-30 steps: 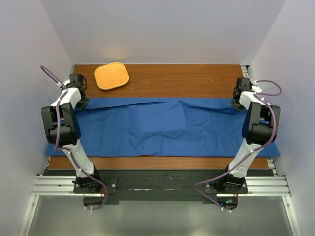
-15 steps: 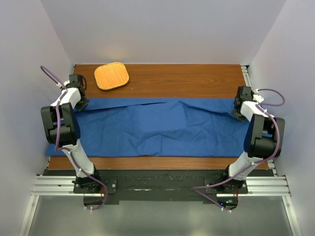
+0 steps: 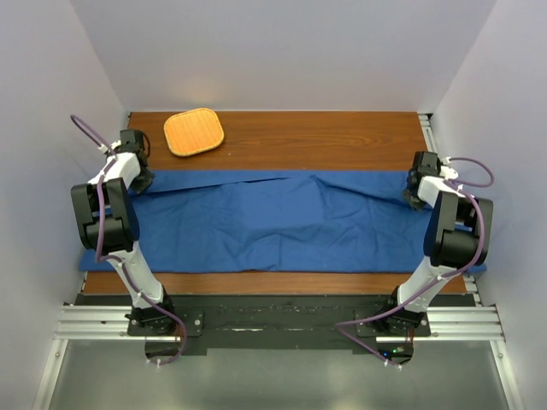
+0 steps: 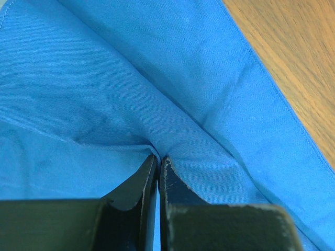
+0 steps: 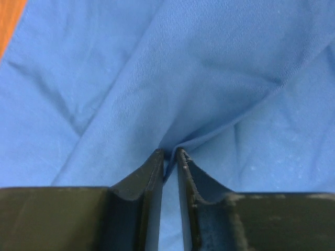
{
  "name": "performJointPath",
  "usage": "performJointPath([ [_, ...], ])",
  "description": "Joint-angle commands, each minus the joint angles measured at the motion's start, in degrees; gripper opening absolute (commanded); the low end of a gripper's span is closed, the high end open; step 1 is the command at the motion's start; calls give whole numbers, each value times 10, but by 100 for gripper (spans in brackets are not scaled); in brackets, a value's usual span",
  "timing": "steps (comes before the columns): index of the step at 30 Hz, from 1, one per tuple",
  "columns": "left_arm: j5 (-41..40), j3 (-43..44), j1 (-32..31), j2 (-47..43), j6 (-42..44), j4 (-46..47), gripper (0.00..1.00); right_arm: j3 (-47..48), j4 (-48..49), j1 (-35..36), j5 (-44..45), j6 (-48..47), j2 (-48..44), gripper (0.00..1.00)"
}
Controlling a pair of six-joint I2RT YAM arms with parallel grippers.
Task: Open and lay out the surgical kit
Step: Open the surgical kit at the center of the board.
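Top view with both wrist views. The blue cloth wrap lies spread across the wooden table, wrinkled along its middle, and spans the whole stretch between the two sets of fingertips. Each far corner of the wrap meets one gripper.

Left gripper: the two black fingers are pressed almost together and pinch a raised fold of the wrap at their tips. Creases fan out ahead of the tips from the pinch. The hemmed edge of the cloth runs diagonally to the right of the fingers, with bare wood beyond it.

Right gripper: the fingers stand a narrow slit apart, with a ridge of the wrap caught between their tips. The cloth tents up toward the pinch. A sliver of wood shows ahead and to the left of the fingers, at the corner of the view.

An orange mat lies on bare wood beyond the left fingertips, near the far edge of the wrap but not touching it
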Motion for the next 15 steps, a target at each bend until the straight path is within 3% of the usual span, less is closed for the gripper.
performJointPath([
  [1, -34, 9, 10, 1, 17, -3, 0, 23, 29, -7, -5, 27, 8, 13],
  [4, -33, 16, 10, 2, 18, -7, 0, 25, 20, -8, -5, 32, 8, 0],
  [15, -65, 75, 27, -26, 18, -49, 0, 69, -43, -11, 45, 1, -63, 0],
])
